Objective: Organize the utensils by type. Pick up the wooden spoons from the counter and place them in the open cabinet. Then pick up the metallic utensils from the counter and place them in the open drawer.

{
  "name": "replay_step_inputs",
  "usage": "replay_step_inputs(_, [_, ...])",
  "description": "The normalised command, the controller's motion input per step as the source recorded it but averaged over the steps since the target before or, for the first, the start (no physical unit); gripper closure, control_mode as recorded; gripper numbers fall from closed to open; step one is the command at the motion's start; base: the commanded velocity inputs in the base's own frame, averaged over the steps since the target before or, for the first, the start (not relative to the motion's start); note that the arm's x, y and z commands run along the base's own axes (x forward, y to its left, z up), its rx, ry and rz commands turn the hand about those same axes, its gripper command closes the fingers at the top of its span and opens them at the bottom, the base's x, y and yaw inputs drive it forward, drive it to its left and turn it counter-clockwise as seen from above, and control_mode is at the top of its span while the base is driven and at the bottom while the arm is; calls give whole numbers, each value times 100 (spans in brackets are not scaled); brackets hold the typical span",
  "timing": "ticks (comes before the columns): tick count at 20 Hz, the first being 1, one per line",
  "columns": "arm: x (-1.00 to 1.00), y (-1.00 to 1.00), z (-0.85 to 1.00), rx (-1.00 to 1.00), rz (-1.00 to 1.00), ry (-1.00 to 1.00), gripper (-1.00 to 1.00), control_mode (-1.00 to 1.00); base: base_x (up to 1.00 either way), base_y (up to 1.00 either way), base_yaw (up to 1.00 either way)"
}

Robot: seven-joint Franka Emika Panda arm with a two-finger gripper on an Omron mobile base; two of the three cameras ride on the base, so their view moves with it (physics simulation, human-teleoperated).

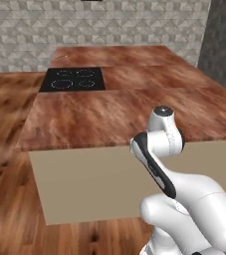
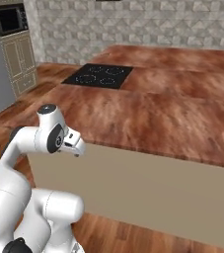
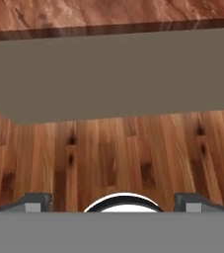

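The large, glossy reddish-brown wood-grain worktop (image 1: 129, 117) stands on a plain beige base panel (image 1: 92, 187) and serves as the landmark here. Set flush into the worktop's far left part is a flat black stovetop (image 1: 73, 78) with four ring burners; in the right base view the same stovetop (image 2: 99, 75) sits at the far left of the worktop (image 2: 153, 116). No wooden spoon, silver spoon or fork can be made out on the worktop surface in either base view, so where the utensils lie cannot be told.

The white arm is folded up in front of the worktop's near edge, its hand raised above the worktop's height and over the brown plank floor (image 1: 7, 219). In the right base view its hand juts out in front of the worktop's near lip and higher than it.

In the hand view the pincer (image 3: 112, 202) looks at the base panel (image 3: 113, 74) and the worktop's front edge (image 3: 108, 15) above it, with the plank floor (image 3: 113, 153) beneath. The two grey fingertips (image 3: 34, 201) stand far apart at the bottom corners, spread wide with nothing between them.

Behind the worktop runs a pale patterned tile wall (image 1: 94, 25). Left of the worktop in the right base view stand cream panelled cabinets (image 2: 19, 62) with a dark microwave (image 2: 11, 19) above them.
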Motion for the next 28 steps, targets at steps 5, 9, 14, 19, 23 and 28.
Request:
replay_step_inputs(5, [0, 0, 0, 0, 0, 0, -100, 100, 24, 100, 0])
replay_step_inputs(9, [0, 0, 0, 0, 0, 0, -100, 100, 30, 100, 0])
replay_step_inputs(14, [0, 0, 0, 0, 0, 0, -100, 100, 41, 100, 0])
replay_step_inputs(19, [0, 0, 0, 0, 0, 0, -100, 100, 57, 100, -1])
replay_step_inputs(23, [0, 0, 0, 0, 0, 0, -100, 100, 58, 100, 0])
replay_step_inputs(28, [0, 0, 0, 0, 0, 0, -100, 100, 66, 97, -5])
